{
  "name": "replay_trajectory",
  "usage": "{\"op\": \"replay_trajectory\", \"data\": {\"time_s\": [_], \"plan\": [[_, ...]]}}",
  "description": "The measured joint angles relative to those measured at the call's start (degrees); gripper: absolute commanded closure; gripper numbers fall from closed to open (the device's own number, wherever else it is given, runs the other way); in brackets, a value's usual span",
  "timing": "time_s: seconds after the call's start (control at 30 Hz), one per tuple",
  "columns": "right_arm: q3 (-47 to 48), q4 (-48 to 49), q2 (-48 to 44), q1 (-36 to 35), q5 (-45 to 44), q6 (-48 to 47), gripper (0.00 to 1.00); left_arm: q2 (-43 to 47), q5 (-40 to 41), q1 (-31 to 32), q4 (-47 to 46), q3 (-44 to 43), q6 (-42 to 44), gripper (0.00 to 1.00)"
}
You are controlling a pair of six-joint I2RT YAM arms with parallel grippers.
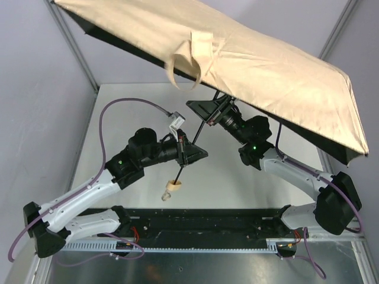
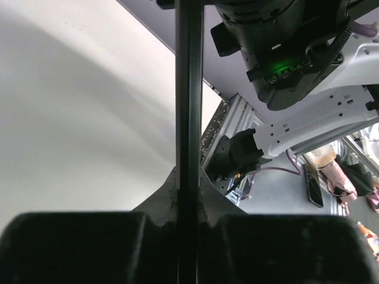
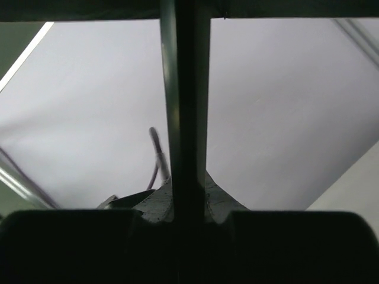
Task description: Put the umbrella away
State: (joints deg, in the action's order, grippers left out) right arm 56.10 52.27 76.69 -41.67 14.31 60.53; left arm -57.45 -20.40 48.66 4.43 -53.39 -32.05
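Observation:
The umbrella is open: its beige canopy [image 1: 249, 65] spreads across the top of the overhead view, tilted down to the right, with a fabric strap loop [image 1: 185, 65] hanging from it. Its thin black shaft [image 1: 196, 137] runs down-left to the small tan handle [image 1: 173, 188] with a wrist loop. My left gripper [image 1: 190, 154] is shut on the shaft just above the handle; the shaft stands between its fingers in the left wrist view [image 2: 189, 118]. My right gripper [image 1: 214, 113] is shut on the shaft higher up, under the canopy, seen in the right wrist view [image 3: 186, 118].
The white table [image 1: 130, 130] lies below. Grey walls and metal frame posts [image 1: 74, 47] enclose the back and sides. A black rail [image 1: 201, 222] with the arm bases runs along the near edge. The right arm [image 2: 296, 53] fills the upper right of the left wrist view.

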Motion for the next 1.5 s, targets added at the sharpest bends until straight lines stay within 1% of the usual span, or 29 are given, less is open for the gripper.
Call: {"op": "replay_trajectory", "data": {"time_s": [0.07, 0.17, 0.27, 0.37, 0.47, 0.53, 0.73, 0.8, 0.83, 0.97, 1.03, 1.2, 1.4, 1.47, 1.5], "plan": [[0.0, -1.5, -0.1, -0.5, -2.5, -0.9, 0.85, 0.7, 2.8, 1.1, 0.2, 0.0, 1.2, 0.99], [0.0, -4.7, -0.5, -1.4, -6.8, -1.7, 0.67, 1.3, 7.6, 2.7, 2.3, 0.0, 2.1, 1.0], [0.1, -7.1, -0.7, -1.7, -12.9, -2.9, 0.52, 2.0, 13.2, 3.6, 5.1, 0.1, 2.7, 1.0], [0.6, -9.4, -1.0, -1.7, -19.4, -4.2, 0.4, 2.3, 19.5, 4.5, 7.4, 0.1, 3.4, 1.0], [1.5, -10.9, -1.1, -1.8, -25.4, -5.5, 0.33, 2.4, 25.6, 6.5, 8.6, 0.1, 4.7, 1.0], [2.4, -11.3, -1.0, -1.8, -28.5, -6.8, 0.29, 2.4, 27.9, 7.7, 9.0, 0.0, 5.8, 1.0], [7.6, -9.4, 1.3, -2.3, -33.7, -11.4, 0.21, 2.4, 31.1, 10.0, 9.9, -0.1, 8.9, 1.0], [10.3, -9.4, 2.9, -2.6, -35.9, -13.6, 0.2, 2.4, 32.0, 10.4, 10.0, -0.1, 9.3, 1.0], [11.5, -9.4, 3.5, -2.7, -37.0, -14.4, 0.21, 2.4, 32.5, 10.7, 10.0, -0.1, 9.5, 1.0], [14.0, -9.5, 5.0, -2.6, -40.5, -15.5, 0.34, 2.6, 33.7, 11.7, 10.0, -0.1, 9.6, 1.0], [14.4, -9.5, 5.6, -1.9, -41.5, -15.1, 0.38, 3.0, 33.8, 12.2, 10.0, -0.1, 9.6, 1.0], [14.7, -9.8, 6.4, 0.9, -42.3, -13.7, 0.39, 4.1, 33.8, 13.0, 10.2, -0.1, 9.6, 1.0], [15.5, -10.4, 6.4, 2.0, -41.8, -13.5, 0.38, 4.1, 34.2, 13.2, 10.3, 0.0, 9.7, 1.0], [15.6, -10.5, 6.4, 2.2, -41.2, -13.5, 0.41, 4.1, 34.5, 13.3, 10.3, 0.0, 9.9, 1.0], [15.8, -10.4, 6.5, 2.2, -41.0, -13.5, 0.45, 4.1, 34.8, 13.3, 10.2, 0.0, 10.1, 1.0]]}}
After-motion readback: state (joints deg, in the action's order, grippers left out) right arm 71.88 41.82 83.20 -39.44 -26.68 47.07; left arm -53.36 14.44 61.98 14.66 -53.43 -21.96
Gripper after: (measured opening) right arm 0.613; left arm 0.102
